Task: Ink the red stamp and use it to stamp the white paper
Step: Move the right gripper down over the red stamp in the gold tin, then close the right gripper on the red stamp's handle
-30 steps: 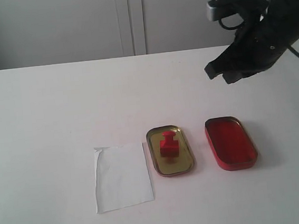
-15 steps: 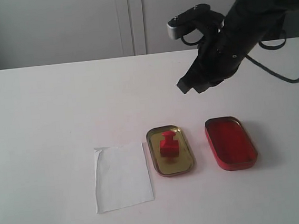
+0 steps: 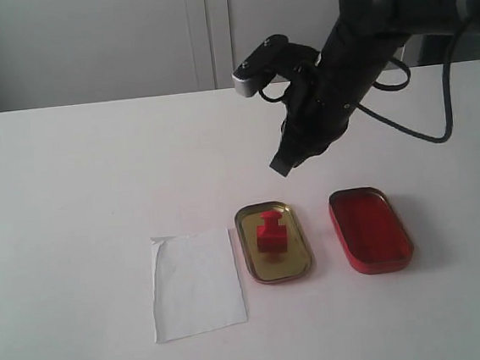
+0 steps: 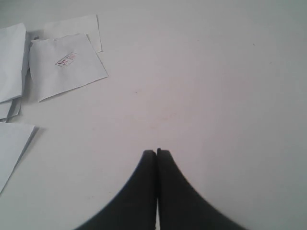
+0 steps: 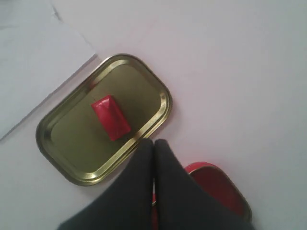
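Exterior view: red stamp (image 3: 270,231) stands upright in the shallow gold tin (image 3: 249,261), knob handle up, square base down on the tin floor. The gold tin sits on the white counter (image 3: 95,177), between the white paper (image 3: 196,284) on its left and the red tin (image 3: 343,240) on its right. Paper edge lies just beside the gold tin; cannot tell whether they touch. Red tin stands apart from the gold tin, open side up.

Right end effector (image 3: 282,164): raised above the counter, behind the gold tin, tip angled down toward it. Right wrist view shows both fingers pressed together with nothing between them, and the stamp below them in the tin, untouched.

Left end effector (image 4: 157,153): fingers pressed together, holding nothing, above bare counter. Several loose sheets (image 4: 67,64) lie overlapping well off to one side; one of them bears a small red printed mark (image 4: 65,59).

White paper by the tins: no mark visible on it.
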You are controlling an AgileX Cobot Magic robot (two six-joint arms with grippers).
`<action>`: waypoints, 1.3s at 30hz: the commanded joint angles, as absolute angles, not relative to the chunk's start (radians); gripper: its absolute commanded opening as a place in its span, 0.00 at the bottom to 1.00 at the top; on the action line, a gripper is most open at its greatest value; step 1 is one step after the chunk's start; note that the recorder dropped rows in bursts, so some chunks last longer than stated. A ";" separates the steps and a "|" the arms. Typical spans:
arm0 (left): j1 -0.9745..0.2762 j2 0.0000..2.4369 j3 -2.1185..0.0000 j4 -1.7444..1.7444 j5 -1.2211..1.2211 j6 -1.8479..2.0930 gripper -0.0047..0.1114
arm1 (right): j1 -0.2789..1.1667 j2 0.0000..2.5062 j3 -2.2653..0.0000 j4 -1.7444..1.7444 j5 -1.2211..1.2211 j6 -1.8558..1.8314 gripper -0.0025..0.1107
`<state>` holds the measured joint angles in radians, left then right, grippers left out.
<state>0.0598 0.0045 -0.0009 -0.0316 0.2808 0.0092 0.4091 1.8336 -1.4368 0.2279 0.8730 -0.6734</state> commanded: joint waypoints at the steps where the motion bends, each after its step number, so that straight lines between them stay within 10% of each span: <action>1: 0.057 0.000 0.000 -0.036 0.277 0.000 0.04 | 0.412 1.843 -1.446 0.253 0.885 -0.815 0.02; 33: 0.057 0.000 0.000 -0.036 0.277 0.000 0.04 | 0.539 1.928 -1.446 0.158 0.940 -1.077 0.02; 39: 0.057 0.000 0.000 -0.036 0.277 0.000 0.04 | 0.539 1.936 -1.444 0.158 0.904 -1.121 0.28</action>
